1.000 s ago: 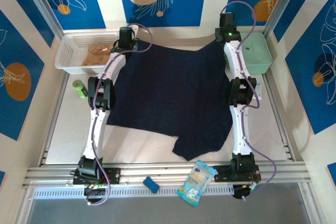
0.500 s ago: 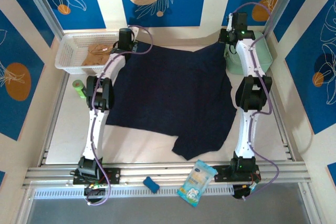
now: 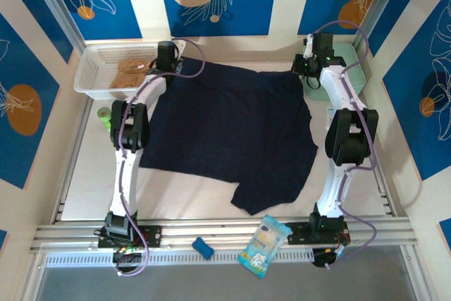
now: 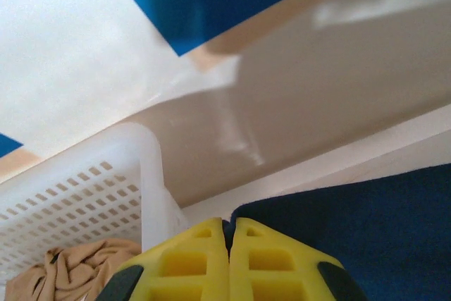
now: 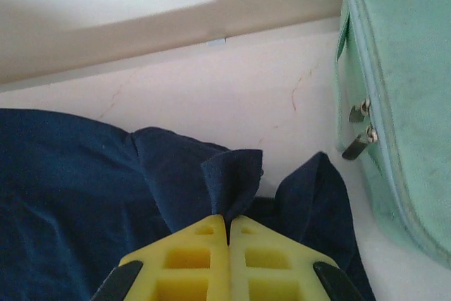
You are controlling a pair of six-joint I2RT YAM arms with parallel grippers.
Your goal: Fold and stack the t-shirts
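Note:
The dark navy t-shirt lies spread over the table, its far edge stretched between both grippers. My left gripper is shut on its far left corner, next to the basket; the wrist view shows navy cloth pinched at the yellow tips of the left gripper. My right gripper is shut on the far right corner, and a fold of the navy t-shirt sticks up from the right gripper. The tan t-shirt lies crumpled in the basket, and part of that tan t-shirt appears behind the left fingers.
A white perforated basket stands at the back left. A mint-green zip case sits at the back right, close beside the right gripper. A green object lies left of the shirt. A blue item and a packet rest on the front rail.
The right arm has drawn the shirt's far right corner toward the front. The left gripper edged slightly toward the front with its corner. Both grips held.

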